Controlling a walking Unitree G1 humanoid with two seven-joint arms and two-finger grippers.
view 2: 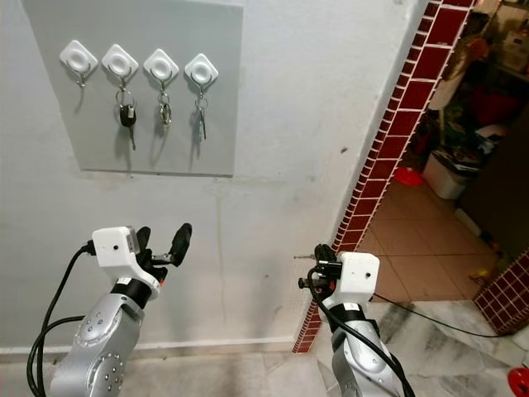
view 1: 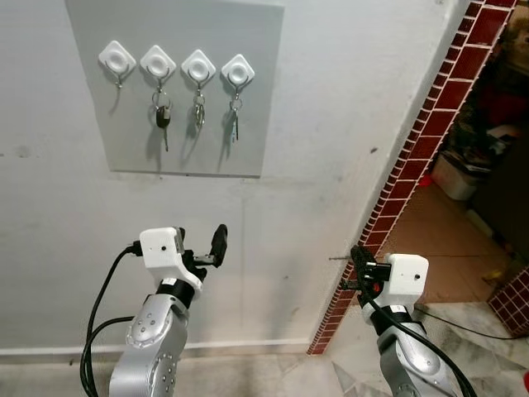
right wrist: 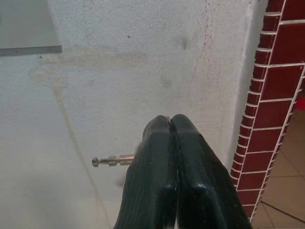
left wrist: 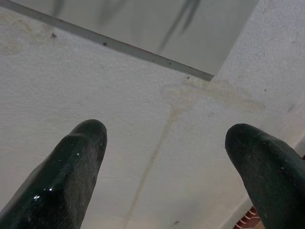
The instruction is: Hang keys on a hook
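a grey board (view 1: 178,99) is fixed high on the white wall (view 1: 347,124), and everything else is placed from it. along its top edge sit four white hooks. the leftmost hook (view 1: 116,59) is bare. the next three hooks each carry something: a black-headed key (view 1: 163,116) on the second, a small key bunch (view 1: 199,110) on the third, and a thin key (view 1: 235,121) on the fourth.

well below the board, under its lower edge, the left gripper (view 1: 207,248) is raised toward the wall with its fingers (left wrist: 76,167) spread wide and nothing between them; its wrist view looks up the plaster to the board's lower edge.

below and off to the right of the board, near the red brick edging (view 1: 413,165) of the doorway, the right gripper (view 1: 357,266) has its jaws pressed tight together. a small metal piece (right wrist: 110,161) sticks out sideways from between the fingers; it looks like the tip of a key or a ring fitting, but it is too small to say for sure. if that is the task's key, it is pinched in the right gripper, well apart from the board.

as a judgement: three hooks are filled and one, the leftmost, is open. the key appears to be in hand, so pickup looks done. what is left is lifting it up and across to the bare hook, threading its ring over the hook, and letting go.
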